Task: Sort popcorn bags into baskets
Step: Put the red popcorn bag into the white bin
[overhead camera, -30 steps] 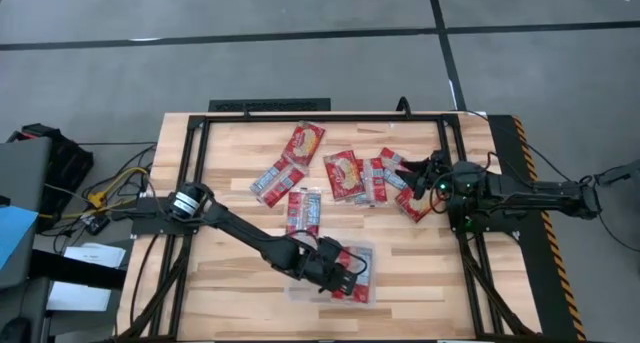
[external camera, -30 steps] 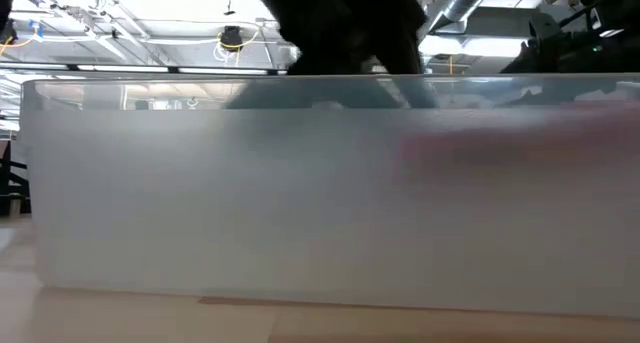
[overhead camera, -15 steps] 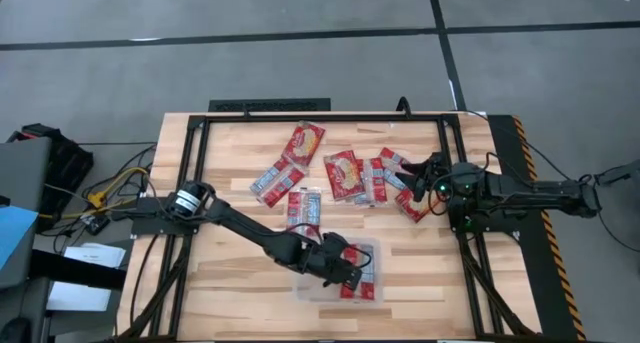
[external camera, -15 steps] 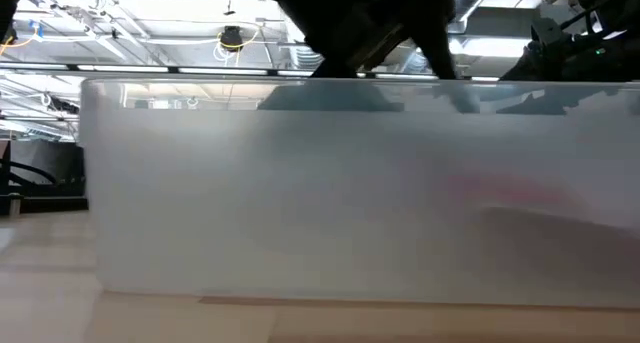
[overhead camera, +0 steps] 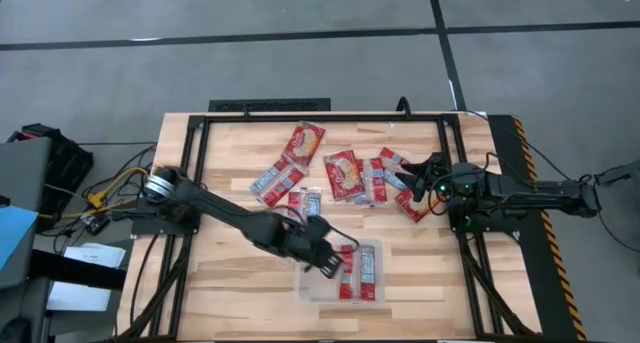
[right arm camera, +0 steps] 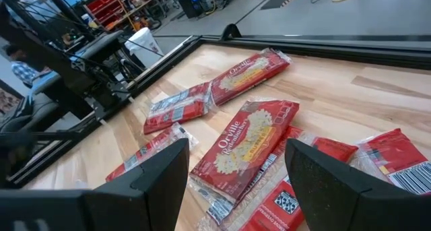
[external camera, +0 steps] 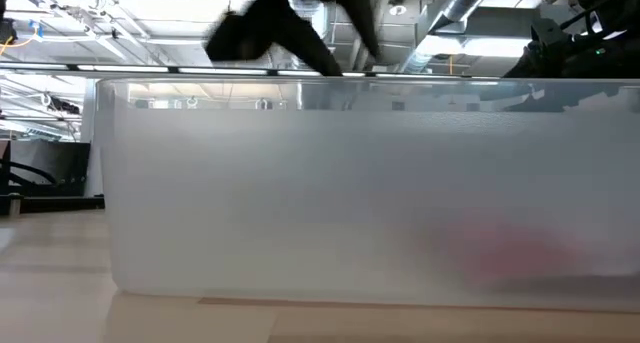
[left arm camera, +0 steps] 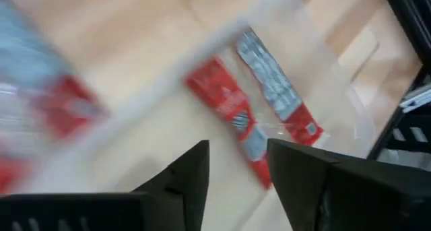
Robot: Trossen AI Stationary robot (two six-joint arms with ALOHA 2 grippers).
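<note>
The clear bin [overhead camera: 345, 275] sat near the front edge of the table [overhead camera: 420, 273], a little right of centre, with two narrow popcorn packets [overhead camera: 358, 273] lying flat side by side inside it. The left gripper [overhead camera: 322, 259] hung over the bin's far left corner with its fingers spread and nothing between them; the left wrist view showed both dark fingers apart above the two packets [left arm camera: 252, 110] on the bin floor. In the low view the bin wall [external camera: 300, 193] filled the picture, with a red blur low on its right.

The remaining popcorn bags [overhead camera: 345, 173] lay scattered across the far half of the table, several overlapping near the right gripper [overhead camera: 412, 171], which waited just beside them with fingers wide and empty. The right wrist view showed a wide packet [right arm camera: 246, 147] resting on top of others.

These packets looked light, flat and wrapped in glossy film, so they would probably slide and flex instead of staying rigid. Pinching a free edge or short end seemed best, choosing a top-lying packet so none below got dragged along
</note>
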